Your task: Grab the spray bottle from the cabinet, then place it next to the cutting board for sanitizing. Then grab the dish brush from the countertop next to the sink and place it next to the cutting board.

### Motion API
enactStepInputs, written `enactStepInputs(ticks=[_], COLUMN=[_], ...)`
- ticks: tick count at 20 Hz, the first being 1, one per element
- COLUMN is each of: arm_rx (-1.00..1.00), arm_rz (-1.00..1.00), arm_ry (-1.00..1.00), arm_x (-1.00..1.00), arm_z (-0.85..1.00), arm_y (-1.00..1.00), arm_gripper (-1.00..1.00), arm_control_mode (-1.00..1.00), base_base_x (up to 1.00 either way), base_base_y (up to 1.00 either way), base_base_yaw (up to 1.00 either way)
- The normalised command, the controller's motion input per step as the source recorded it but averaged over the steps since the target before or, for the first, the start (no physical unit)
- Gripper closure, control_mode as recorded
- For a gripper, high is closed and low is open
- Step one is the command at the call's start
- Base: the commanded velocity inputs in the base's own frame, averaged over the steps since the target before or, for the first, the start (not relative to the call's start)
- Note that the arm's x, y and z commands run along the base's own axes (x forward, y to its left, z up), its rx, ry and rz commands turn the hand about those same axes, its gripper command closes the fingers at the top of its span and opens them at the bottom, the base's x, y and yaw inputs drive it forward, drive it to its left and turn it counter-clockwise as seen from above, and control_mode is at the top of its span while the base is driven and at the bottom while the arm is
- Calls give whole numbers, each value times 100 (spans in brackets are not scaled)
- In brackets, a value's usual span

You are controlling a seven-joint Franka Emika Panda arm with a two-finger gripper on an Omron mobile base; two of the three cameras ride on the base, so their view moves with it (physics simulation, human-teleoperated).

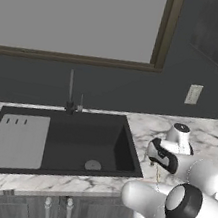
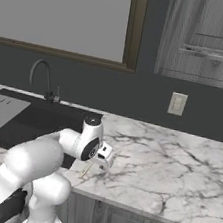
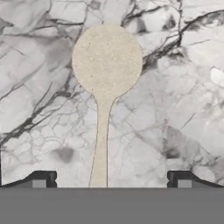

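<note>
The sink (image 1: 64,144) lay at the left of the counter (image 2: 176,163), its drainer panel (image 1: 16,140) on the far left and the faucet (image 1: 71,92) behind the basin. Just right of the basin, the gripper (image 3: 109,179) hung low over the marble with its jaws spread wide and nothing between them. Beneath it lay the brush (image 3: 106,87), flat on the slab beside the sink. In the hand view its round head pointed away from the fingertips and its slim handle ran back between them, so its long axis crossed the line between the fingertips squarely. This looked like the second step, picking up the brush. The next move probably called for a straight descent and closing on the handle.
</note>
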Motion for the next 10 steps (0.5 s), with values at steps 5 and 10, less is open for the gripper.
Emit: enactStepInputs(ticks=[5, 10], arm_rx=[0, 0], arm_rz=[0, 0], arm_ry=[0, 0], arm_x=[35, 24], arm_z=[-33, -32], arm_y=[0, 0], arm_gripper=[-100, 100], arm_control_mode=[-100, -100], base_base_x=[0, 0], base_base_y=[0, 0], base_base_yaw=[0, 0])
